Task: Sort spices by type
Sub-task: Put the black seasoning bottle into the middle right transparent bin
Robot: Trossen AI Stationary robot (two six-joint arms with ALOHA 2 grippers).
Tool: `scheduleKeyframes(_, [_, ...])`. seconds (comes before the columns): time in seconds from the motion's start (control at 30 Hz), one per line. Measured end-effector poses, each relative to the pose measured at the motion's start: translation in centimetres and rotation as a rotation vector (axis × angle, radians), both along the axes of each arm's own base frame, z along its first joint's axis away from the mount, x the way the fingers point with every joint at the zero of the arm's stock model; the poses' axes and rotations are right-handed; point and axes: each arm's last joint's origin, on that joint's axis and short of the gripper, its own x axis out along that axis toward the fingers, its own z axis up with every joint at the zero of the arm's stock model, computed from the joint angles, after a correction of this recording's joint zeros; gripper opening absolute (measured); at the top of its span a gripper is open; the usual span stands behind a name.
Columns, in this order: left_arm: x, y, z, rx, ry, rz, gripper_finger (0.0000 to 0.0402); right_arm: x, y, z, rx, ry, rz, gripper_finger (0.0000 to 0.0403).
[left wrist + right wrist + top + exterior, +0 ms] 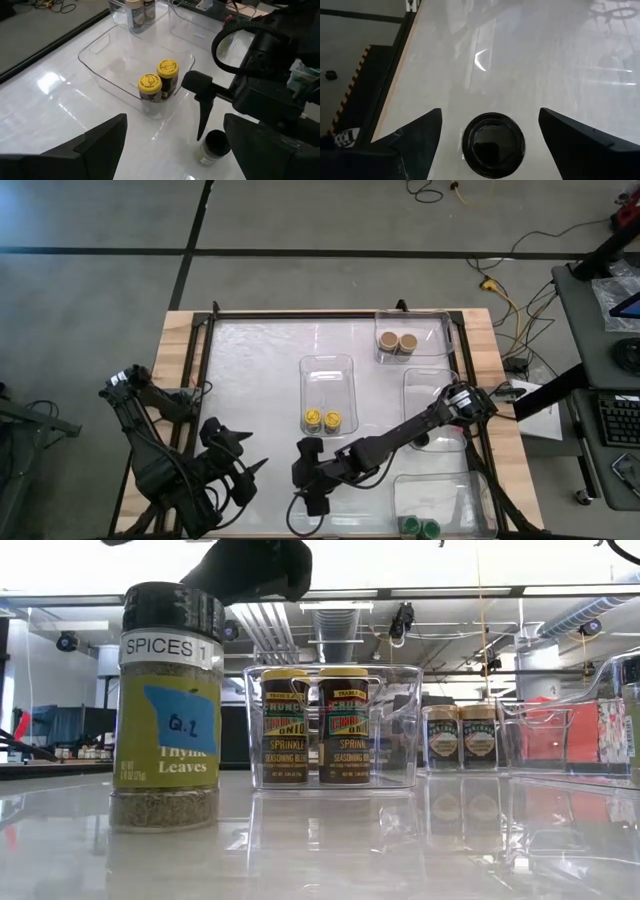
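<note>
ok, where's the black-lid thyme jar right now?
Near the table's front edge, the black-lid thyme jar stands upright between the right gripper's open fingers, just in front of the tray with yellow-lid jars.

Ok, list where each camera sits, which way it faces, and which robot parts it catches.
High: overhead, straight down on the table; both arms show.
Low: table height, level across; black-lidded jar close, a dark gripper part above.
Left wrist: past the open left gripper to the yellow-lidded jars and the right arm.
Right wrist: down between the open right gripper fingers at the black lid.
Shared: that black-lidded jar appears in low and both wrist views.
</note>
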Motion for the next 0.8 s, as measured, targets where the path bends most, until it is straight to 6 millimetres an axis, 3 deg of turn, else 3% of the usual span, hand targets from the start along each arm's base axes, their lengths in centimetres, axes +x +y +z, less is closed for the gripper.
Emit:
scheduleKeyframes(0.13, [0.0, 0.0, 0.0, 0.007, 0.004, 0.000, 0.0316, 0.0, 0.0, -0.1, 0.015, 0.009, 0.013, 0.0330])
scheduleKeyframes(0.3, [-0.1, 0.1, 0.0, 0.017, 0.005, 0.001, 0.0316, 0.3, -0.5, -1.5, 0.012, 0.071, 0.050, 0.0338])
scheduleKeyframes(0.6, [-0.1, 0.2, 0.0, 0.023, 0.007, 0.001, 0.0316, 0.6, -0.7, -2.4, -0.078, 0.078, 0.280, 0.0325])
scheduleKeyframes(0.8, [-0.1, 0.1, 0.0, 0.020, 0.005, 0.002, 0.0316, 1.1, -1.9, -2.4, -0.110, 0.066, 0.397, 0.0324])
